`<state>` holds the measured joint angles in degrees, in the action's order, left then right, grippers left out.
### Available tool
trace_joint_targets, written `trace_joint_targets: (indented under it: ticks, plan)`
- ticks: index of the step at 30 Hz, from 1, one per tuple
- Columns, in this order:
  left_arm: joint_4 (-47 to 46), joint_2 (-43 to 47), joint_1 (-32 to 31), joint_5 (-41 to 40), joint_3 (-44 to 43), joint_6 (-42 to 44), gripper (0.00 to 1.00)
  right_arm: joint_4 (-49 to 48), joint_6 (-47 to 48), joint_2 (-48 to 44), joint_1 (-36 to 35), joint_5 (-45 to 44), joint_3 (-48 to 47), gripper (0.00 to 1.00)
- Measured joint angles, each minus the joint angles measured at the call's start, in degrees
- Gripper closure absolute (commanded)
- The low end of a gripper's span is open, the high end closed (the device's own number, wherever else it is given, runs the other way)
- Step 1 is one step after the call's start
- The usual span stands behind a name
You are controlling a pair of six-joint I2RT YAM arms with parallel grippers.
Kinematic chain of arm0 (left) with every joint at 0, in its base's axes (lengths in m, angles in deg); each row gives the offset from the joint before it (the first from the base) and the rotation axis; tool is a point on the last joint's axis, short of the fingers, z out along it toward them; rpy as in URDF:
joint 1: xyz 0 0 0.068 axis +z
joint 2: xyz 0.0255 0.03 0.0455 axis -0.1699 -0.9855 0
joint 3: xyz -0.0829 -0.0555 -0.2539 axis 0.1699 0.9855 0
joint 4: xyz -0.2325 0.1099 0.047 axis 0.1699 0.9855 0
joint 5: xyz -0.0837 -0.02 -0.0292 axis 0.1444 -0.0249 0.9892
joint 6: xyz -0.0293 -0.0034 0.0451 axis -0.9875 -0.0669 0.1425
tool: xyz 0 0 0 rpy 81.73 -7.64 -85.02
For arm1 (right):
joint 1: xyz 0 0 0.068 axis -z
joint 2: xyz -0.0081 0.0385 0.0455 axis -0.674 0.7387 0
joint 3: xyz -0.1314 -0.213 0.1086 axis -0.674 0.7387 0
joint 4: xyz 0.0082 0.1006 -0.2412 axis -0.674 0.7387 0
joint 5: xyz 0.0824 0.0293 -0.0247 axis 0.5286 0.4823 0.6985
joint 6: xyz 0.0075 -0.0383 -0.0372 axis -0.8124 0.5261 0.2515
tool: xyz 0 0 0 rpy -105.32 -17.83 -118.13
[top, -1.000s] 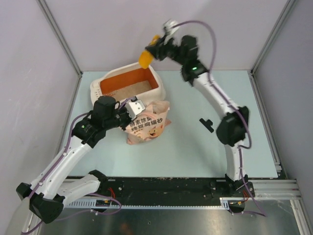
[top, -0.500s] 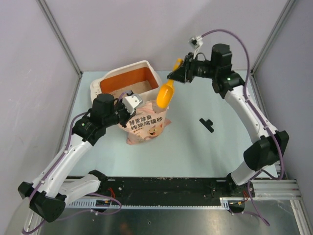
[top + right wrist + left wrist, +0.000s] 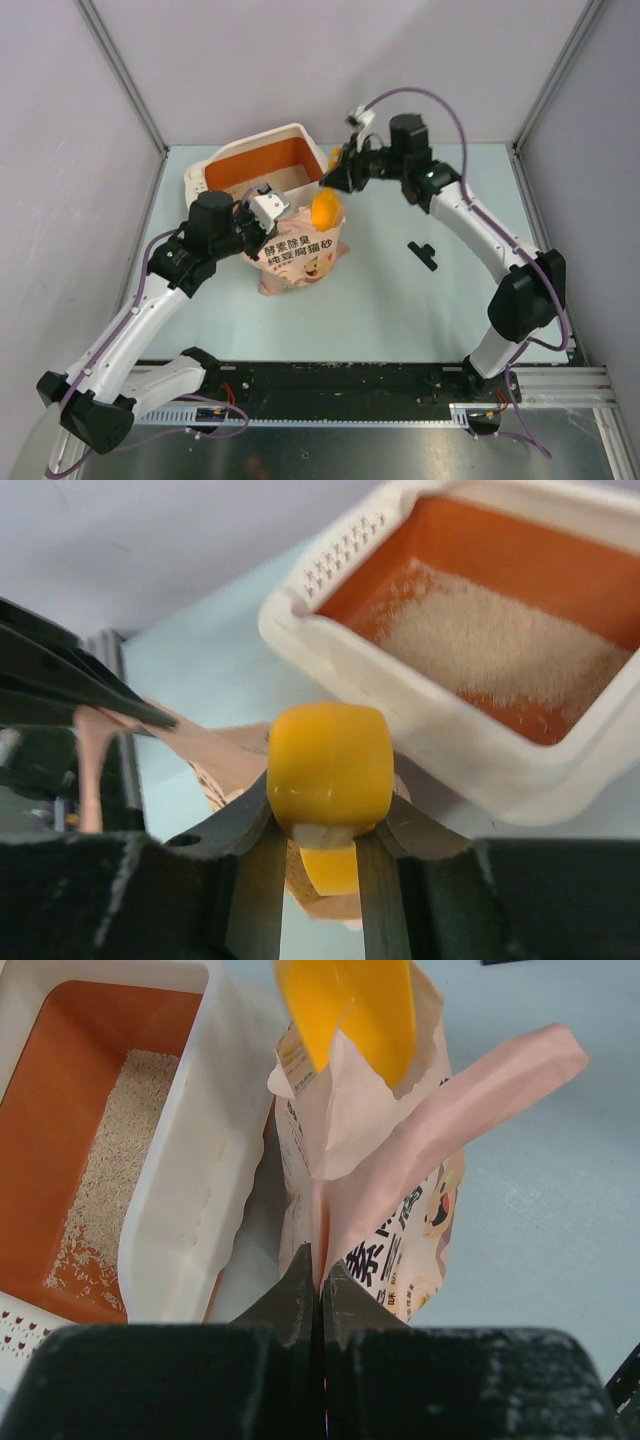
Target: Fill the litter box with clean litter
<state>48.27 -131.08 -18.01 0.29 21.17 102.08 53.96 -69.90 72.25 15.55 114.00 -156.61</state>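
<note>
left gripper clenched, both fingers pinched tight on a pink fold at the top edge of the bag, which stands upright on the table with its mouth held open. small black part lies on the table right of the bag, well apart from it. yellow-orange scoop hangs bowl-down at the bag's open mouth, just right of the left gripper; can't tell if the bowl carries anything. right gripper is partly open and grasps the scoop by its handle, one finger each side, coming in from the far right. litter box sits just beyond the bag on the far left of the table, its near wall right beside the bag. clean litter lies in a thin patchy layer on the orange floor, with bare orange around it.
</note>
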Motion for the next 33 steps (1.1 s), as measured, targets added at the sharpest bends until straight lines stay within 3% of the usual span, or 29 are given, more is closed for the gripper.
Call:
trace_joint_targets:
  ticks: [3,8,15,24,33]
  plan:
    - [0.07,0.00,0.07,0.11,-0.17,-0.81,1.00,-3.43,3.82,-1.44,-5.05,-8.11,7.41,1.00]
    - [0.94,-0.02,0.09,0.22,-0.90,-4.52,1.00,-7.23,1.05,-3.19,-10.69,-24.50,18.71,1.00]
    - [2.67,-0.66,0.11,3.13,-2.29,-11.32,1.00,-14.12,-0.79,-6.73,-14.05,-36.89,24.61,1.00]
    - [2.69,-2.51,0.20,5.70,-3.32,-14.45,1.00,-24.70,-9.20,-6.36,-15.30,-40.57,32.30,1.00]
    - [2.62,-3.08,0.20,6.12,-3.32,-14.45,1.00,-31.52,-22.77,-0.94,-10.86,-27.54,32.63,1.00]
